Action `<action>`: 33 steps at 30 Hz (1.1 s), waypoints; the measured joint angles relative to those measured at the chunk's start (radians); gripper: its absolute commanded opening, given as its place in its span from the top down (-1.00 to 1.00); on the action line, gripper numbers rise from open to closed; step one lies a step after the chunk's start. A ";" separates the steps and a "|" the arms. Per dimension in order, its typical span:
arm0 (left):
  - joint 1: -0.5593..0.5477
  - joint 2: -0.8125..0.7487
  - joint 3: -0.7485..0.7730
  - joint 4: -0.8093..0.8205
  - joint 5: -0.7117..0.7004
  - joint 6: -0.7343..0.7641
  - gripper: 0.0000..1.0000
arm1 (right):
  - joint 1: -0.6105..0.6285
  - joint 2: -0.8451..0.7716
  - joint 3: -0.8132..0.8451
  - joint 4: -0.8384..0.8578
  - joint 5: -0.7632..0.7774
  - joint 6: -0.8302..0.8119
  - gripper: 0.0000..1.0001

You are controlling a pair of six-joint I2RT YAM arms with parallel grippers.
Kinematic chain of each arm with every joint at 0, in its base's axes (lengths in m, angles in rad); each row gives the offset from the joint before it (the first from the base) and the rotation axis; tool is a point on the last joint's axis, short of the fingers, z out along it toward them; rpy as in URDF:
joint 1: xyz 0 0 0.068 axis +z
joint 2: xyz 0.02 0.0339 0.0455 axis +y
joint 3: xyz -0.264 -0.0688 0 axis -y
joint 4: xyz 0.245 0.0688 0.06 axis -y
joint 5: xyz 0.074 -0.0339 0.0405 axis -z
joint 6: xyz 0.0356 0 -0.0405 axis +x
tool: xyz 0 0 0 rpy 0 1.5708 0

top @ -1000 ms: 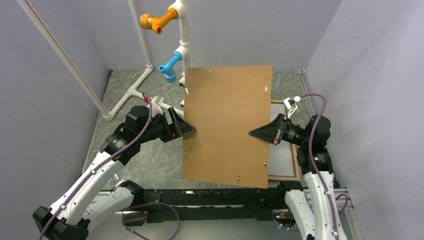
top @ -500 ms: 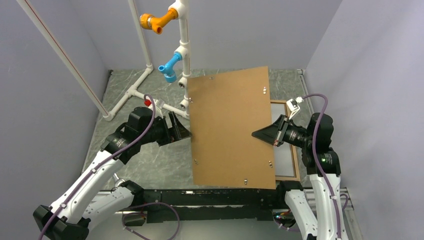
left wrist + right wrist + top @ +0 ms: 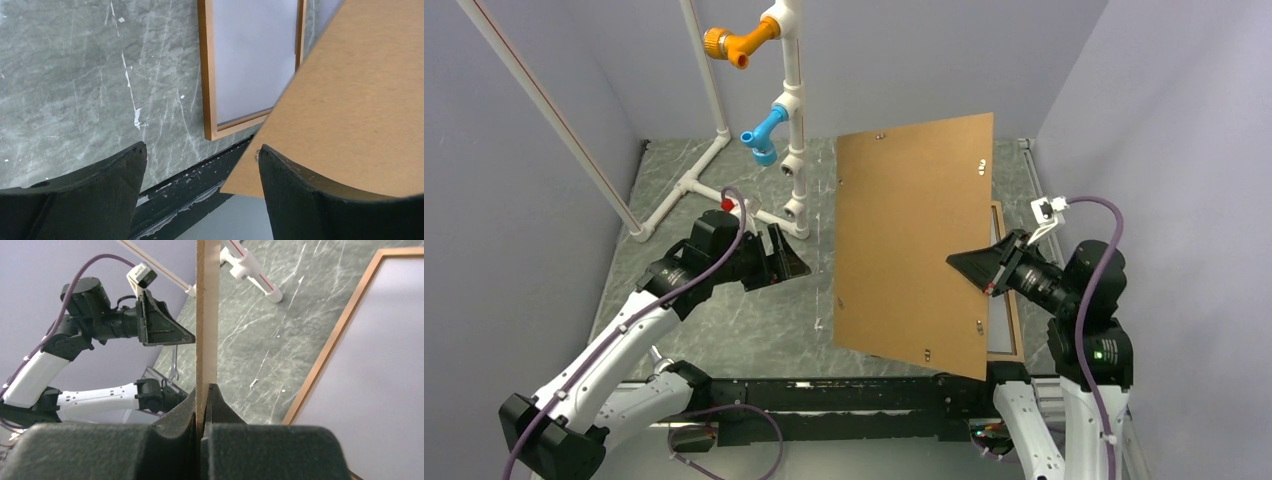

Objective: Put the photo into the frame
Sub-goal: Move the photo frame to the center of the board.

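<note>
My right gripper [image 3: 969, 265] is shut on the right edge of the plain brown hardboard backing sheet [image 3: 914, 240] and holds it raised and tilted above the table. In the right wrist view the sheet [image 3: 207, 315] is edge-on between my closed fingers [image 3: 202, 392]. My left gripper [image 3: 796, 262] is open and empty, left of the sheet and apart from it [image 3: 200, 150]. The thin wooden frame [image 3: 207, 75] lies flat on the table under the sheet, with a pale surface inside it. One strip of it shows in the top view [image 3: 1016, 335]. The photo's picture side is not in view.
A white PVC pipe rig [image 3: 769, 120] with orange and blue fittings stands at the back left. A black rail [image 3: 824, 390] runs along the near table edge. Grey walls close in both sides. The frame's corner lies near the rail [image 3: 212, 135].
My right gripper has carried the backing sheet to the right and tilted it up more steeply. My left gripper, at the sheet's left edge before, is now apart from it.
</note>
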 measured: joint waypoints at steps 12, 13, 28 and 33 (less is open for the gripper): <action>-0.174 0.205 0.019 0.019 -0.071 -0.003 -0.55 | 0.000 0.034 0.112 -0.195 0.281 -0.098 1.00; -0.205 0.238 0.029 0.021 -0.084 -0.004 -0.54 | 0.000 0.044 0.108 -0.211 0.305 -0.106 1.00; -0.465 0.701 0.251 0.083 -0.268 -0.091 -0.28 | 0.000 0.117 0.013 -0.305 0.483 -0.143 1.00; -0.505 0.853 0.329 0.077 -0.310 -0.106 -0.19 | 0.000 0.119 0.050 -0.346 0.512 -0.144 1.00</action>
